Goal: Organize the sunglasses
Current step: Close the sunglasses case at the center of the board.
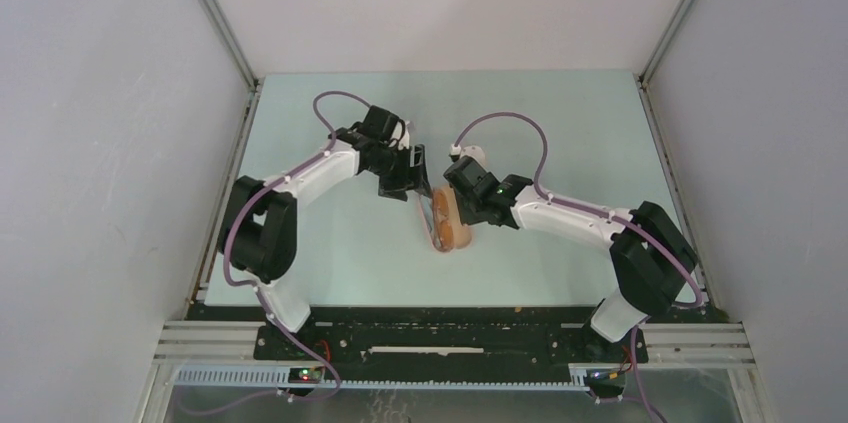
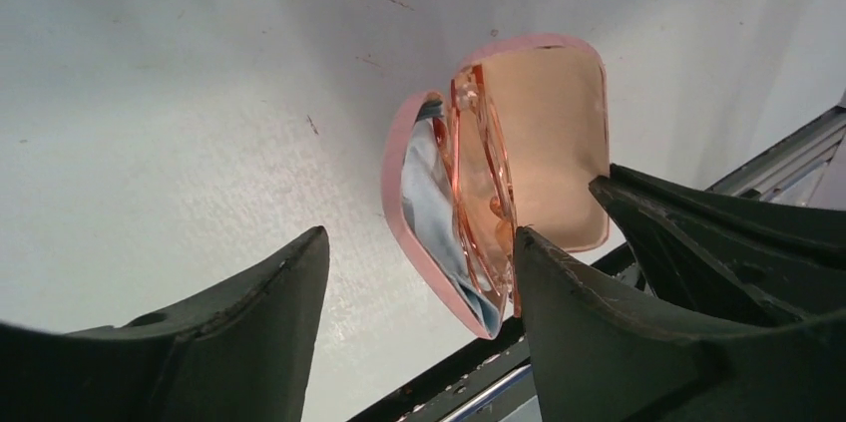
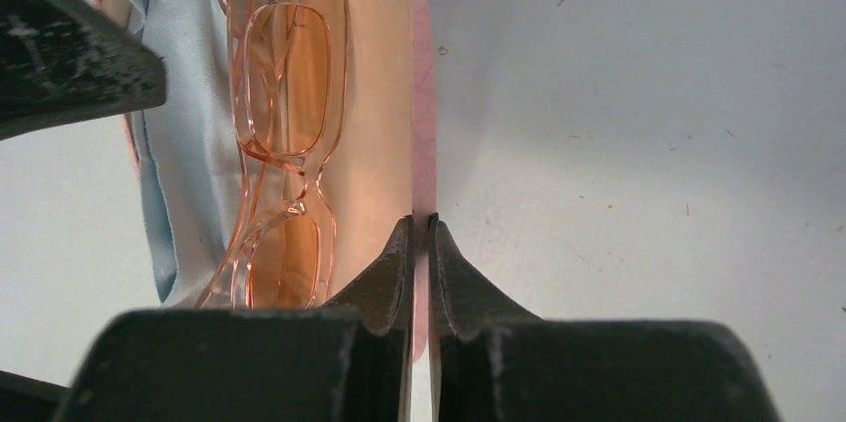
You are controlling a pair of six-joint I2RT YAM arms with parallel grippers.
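Toward the near edge of the desk (image 3: 648,143), open pink case (image 3: 424,93), sunglasses (image 3: 284,143) inside on blue cloth (image 3: 185,143), right tool (image 3: 421,227) pinching the case lid, left tool (image 2: 419,232) spread wide.

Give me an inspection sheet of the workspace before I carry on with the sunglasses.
Surface: pale table, a few small marks.
Job's things: sunglasses lying in the open pink case, alongside the blue cloth.
Clutter: nothing seen.
End effectors: left end effector open, close by the case; right end effector shut on the rim of the case's lid.
Cables: a purple cable loops above each arm, off the case.
Surroundings: white walls on three sides.
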